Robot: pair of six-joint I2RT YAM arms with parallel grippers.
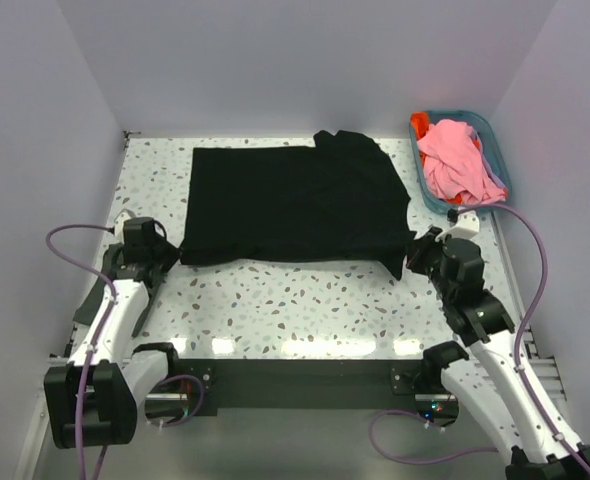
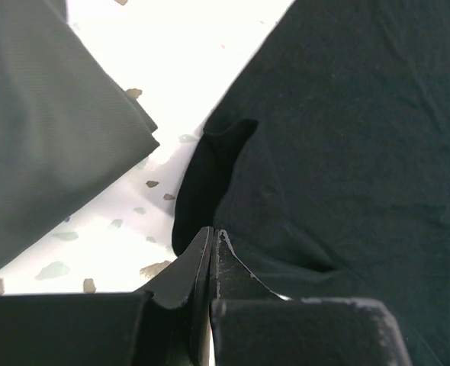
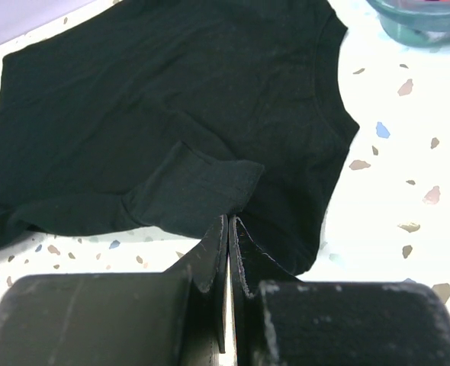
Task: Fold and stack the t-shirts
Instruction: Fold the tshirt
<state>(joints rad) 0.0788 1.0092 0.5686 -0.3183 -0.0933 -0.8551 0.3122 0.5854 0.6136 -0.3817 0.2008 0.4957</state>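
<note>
Black t-shirt (image 1: 290, 200) spread flat mid surface (image 1: 295, 300), one sleeve folded in over near right part, bunched bit poking out at far edge. Left fingers (image 2: 198, 267) clenched tight, tips at shirt's near left corner. Right fingers (image 3: 213, 252) clenched too, tips at near right edge. Cloth pinched or not, cannot tell. Pink t-shirt (image 1: 455, 160) and orange-red t-shirt (image 1: 420, 127) heaped in teal basket (image 1: 495, 150), far right corner. That surface white, speckled, glossy, glare near arms. Walls (image 1: 275, 60) plain, pale, on three sides.

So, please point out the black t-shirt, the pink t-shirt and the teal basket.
black t-shirt (image 1: 290, 200), top view, middle of its body
pink t-shirt (image 1: 455, 160), top view, its bunched middle
teal basket (image 1: 465, 112), top view, far rim
</note>
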